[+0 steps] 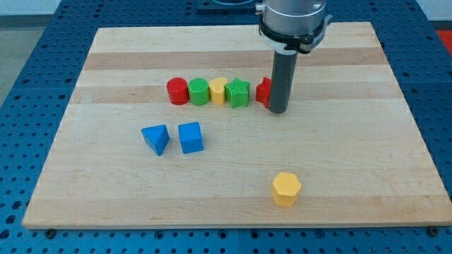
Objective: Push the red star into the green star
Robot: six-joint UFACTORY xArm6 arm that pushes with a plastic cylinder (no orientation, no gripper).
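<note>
Camera view shows my tip (277,111) resting on the tabletop (339,162); this tool is a plain rod with nothing to spread or pinch. Touching its left side is the red star (263,92), partly hidden. Just left of that sits the green star (239,93), then a yellow block (218,90), green cylinder (199,92), red cylinder (177,91).

my tip (277,111) against red star (263,92), green star (239,93) beside
</note>
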